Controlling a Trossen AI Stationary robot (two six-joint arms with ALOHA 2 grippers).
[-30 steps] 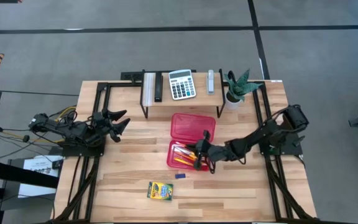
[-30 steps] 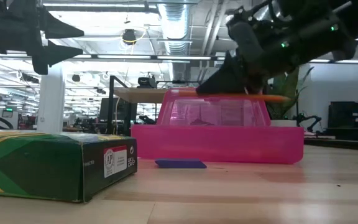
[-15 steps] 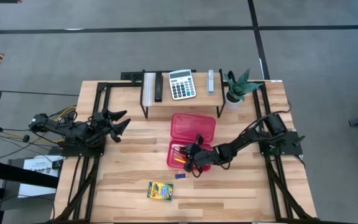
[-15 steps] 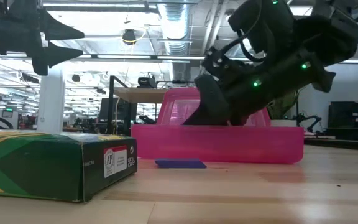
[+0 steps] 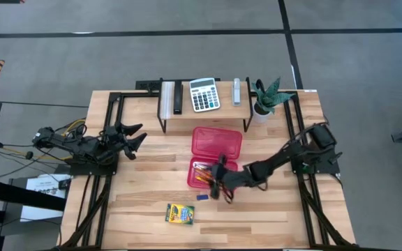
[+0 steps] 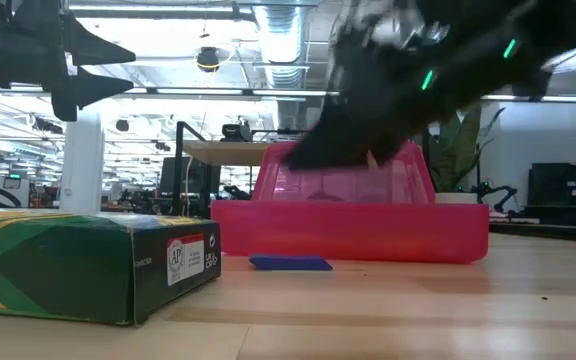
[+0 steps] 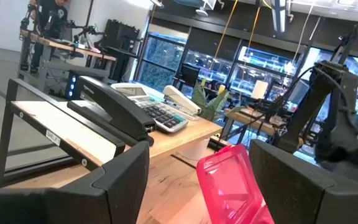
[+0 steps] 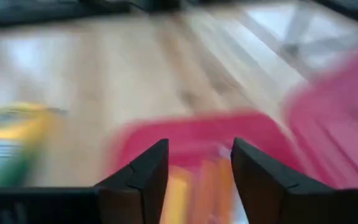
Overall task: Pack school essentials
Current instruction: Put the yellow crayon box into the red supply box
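The red translucent case lies open, its tray (image 5: 195, 183) near and its lid (image 5: 216, 141) far. Orange and yellow pencils (image 5: 202, 174) lie in the tray and show between my right fingers (image 8: 194, 186). The tiny blue eraser (image 5: 202, 197) (image 6: 290, 263) lies flat on the table just near of the tray. Nearer still, the yellow-green crayon box (image 5: 179, 213) (image 6: 88, 265) lies on its side. My right gripper (image 5: 220, 189) (image 8: 194, 168) hovers open and empty over the tray's near right corner, blurred. My left gripper (image 5: 137, 134) (image 7: 197, 180) waits open at the table's left. I cannot make out the scissors.
A low shelf at the far edge carries the grey calculator (image 5: 203, 94), a black bar (image 5: 176, 97) and a grey stapler-like thing (image 5: 236, 90). A potted plant (image 5: 265, 97) stands to its right. Bare wood lies near of the crayon box and left of the case.
My right gripper carried an orange pencil level above the tray, dipped down into the tray, then rose and moved toward the near edge. The pencil no longer shows in its fingers. The left arm kept still.
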